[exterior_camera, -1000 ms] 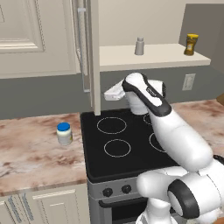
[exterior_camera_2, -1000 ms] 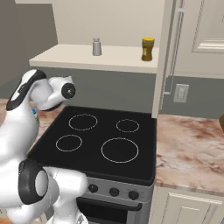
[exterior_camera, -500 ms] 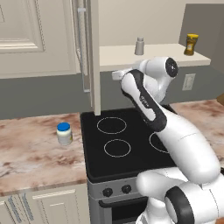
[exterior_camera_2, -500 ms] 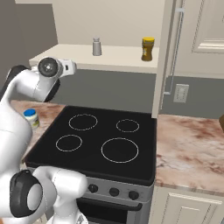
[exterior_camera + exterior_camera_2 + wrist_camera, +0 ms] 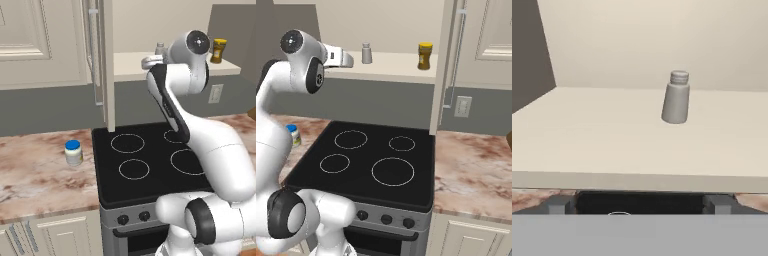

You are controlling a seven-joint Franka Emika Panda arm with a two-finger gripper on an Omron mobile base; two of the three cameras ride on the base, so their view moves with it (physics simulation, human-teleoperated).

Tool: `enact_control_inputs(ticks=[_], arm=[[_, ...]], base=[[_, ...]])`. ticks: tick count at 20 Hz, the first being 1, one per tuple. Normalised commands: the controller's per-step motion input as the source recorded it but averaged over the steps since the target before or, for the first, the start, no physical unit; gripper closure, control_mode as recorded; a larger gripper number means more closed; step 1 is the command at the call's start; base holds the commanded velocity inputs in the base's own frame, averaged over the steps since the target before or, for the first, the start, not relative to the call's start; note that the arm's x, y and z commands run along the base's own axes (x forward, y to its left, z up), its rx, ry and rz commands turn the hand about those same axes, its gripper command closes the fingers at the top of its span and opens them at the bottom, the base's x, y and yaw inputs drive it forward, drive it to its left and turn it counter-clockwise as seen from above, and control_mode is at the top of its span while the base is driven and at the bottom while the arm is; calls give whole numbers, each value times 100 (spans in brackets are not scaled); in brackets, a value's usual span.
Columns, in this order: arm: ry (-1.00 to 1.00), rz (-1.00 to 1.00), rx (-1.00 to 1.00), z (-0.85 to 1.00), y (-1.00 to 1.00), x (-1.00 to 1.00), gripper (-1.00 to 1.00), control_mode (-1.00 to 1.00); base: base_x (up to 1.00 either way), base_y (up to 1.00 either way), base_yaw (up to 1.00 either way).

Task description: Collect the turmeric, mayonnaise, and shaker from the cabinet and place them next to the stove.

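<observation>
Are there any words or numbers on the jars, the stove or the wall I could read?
No text can be read anywhere.
Turmeric: dark label band, no letters legible.
Mayonnaise: label too small to read.
Shaker: plain grey, no marking.
Stove knobs: no numbers visible.
Wall outlet: blank.

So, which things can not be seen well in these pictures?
- shaker: left base view, mostly behind the arm; only its top shows.
- mayonnaise: right base view, partly behind the arm.
- turmeric: label too small to read.
- gripper: hand view, fingertips cut by the bottom edge.
</observation>
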Motion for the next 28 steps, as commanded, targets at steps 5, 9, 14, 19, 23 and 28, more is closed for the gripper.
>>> enact_control_inputs(ticks=[5,9,14,19,23,28], arm=[[-23,-14,3,-19,-53,-19,-100,-100],[-14,-10,9,7,-38,-11,-100,-100],[-3,-3,2,0,-4,0,-100,-100],[0,0,0,0,3,2,-100,-100],[0,0,0,0,-2,2,-100,-100],[0,0,0,7,-3,13,-100,-100]], base=[[0,0,0],[0,0,0],[0,0,0],[0,0,0],[0,0,0],[0,0,0]])
